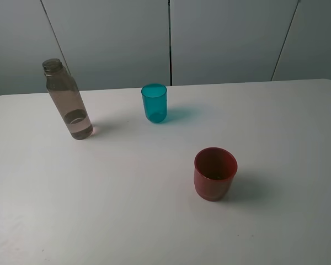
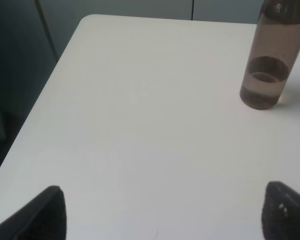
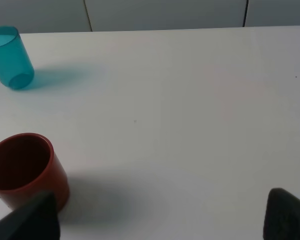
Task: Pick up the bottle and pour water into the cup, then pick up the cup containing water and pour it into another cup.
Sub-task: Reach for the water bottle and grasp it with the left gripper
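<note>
The smoky grey-brown bottle [image 1: 68,100] stands upright at the back left of the white table [image 1: 154,221], uncapped, with a little water at its bottom. It also shows in the left wrist view [image 2: 271,60]. The teal cup [image 1: 154,102] stands upright at the back middle and shows in the right wrist view [image 3: 10,58]. The dark-red cup [image 1: 215,173] stands upright right of centre and shows in the right wrist view [image 3: 25,170]. No gripper shows in the exterior high view. My left gripper [image 2: 162,212] is open and empty, well short of the bottle. My right gripper [image 3: 160,216] is open and empty, beside the red cup.
Grey wall panels [image 1: 171,38] rise behind the table's far edge. The table's left edge [image 2: 35,115] runs close to my left gripper, with a dark drop beyond it.
</note>
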`<state>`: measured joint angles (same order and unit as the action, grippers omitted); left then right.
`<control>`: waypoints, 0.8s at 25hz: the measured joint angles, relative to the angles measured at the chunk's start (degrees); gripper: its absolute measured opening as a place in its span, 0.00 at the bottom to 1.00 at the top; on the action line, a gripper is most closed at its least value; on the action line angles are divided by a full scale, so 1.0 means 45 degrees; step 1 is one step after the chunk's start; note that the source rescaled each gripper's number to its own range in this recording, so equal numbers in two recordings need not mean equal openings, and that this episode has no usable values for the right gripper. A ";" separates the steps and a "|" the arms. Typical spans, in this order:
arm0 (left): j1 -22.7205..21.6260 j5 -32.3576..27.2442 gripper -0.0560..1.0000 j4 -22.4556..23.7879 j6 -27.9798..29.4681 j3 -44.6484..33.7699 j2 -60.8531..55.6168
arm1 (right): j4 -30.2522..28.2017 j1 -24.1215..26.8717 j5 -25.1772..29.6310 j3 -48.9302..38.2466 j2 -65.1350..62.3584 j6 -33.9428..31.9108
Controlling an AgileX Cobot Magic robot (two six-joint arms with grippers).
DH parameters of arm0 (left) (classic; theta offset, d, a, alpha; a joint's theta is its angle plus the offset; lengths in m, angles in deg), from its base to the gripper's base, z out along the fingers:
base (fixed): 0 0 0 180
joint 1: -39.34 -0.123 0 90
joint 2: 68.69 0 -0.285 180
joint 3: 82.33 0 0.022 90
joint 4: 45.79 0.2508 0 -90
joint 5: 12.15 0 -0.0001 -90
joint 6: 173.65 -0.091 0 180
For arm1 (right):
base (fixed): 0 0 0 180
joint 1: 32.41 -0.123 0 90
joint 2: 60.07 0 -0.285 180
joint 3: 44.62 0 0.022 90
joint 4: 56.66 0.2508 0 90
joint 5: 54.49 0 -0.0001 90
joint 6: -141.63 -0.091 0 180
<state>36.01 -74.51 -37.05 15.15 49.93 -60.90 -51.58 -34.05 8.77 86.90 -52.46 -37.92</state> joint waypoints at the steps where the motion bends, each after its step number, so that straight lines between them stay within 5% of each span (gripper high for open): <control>1: 0.0000 0.0000 0.99 0.0000 0.0000 0.0000 0.0000 | 0.0000 0.0000 0.0000 0.0000 0.0000 0.0000; 20: 0.0000 0.0000 0.99 0.0000 -0.0023 0.0000 0.0000 | 0.0000 0.0000 0.0000 0.0000 0.0000 0.0000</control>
<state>36.01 -74.51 -37.05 15.05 49.93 -60.90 -51.58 -34.05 8.77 86.90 -52.46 -37.92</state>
